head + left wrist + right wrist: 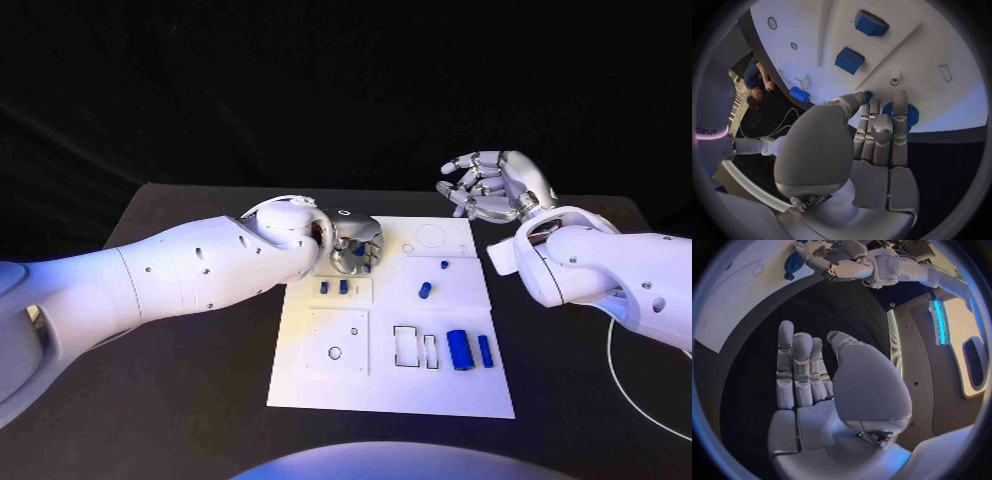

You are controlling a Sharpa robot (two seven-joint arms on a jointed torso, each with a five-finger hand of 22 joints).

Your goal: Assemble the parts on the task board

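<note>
The left robot hand (pixel 342 243) is reaching down onto the far left corner of the task board (pixel 332 385), its fingers (pixel 879 122) curled and part open, tips touching a round blue part (pixel 907 114); whether it grips that part, I cannot tell. The right robot hand (pixel 495 186) is hovering past the board's far right corner above the dark tabletop (pixel 173 400), fingers half curled, holding nothing. Small blue parts (pixel 426 290) are lying mid-board, and bigger blue blocks (pixel 462 349) are sitting near its right edge, beside empty outlined slots (pixel 407 346).
</note>
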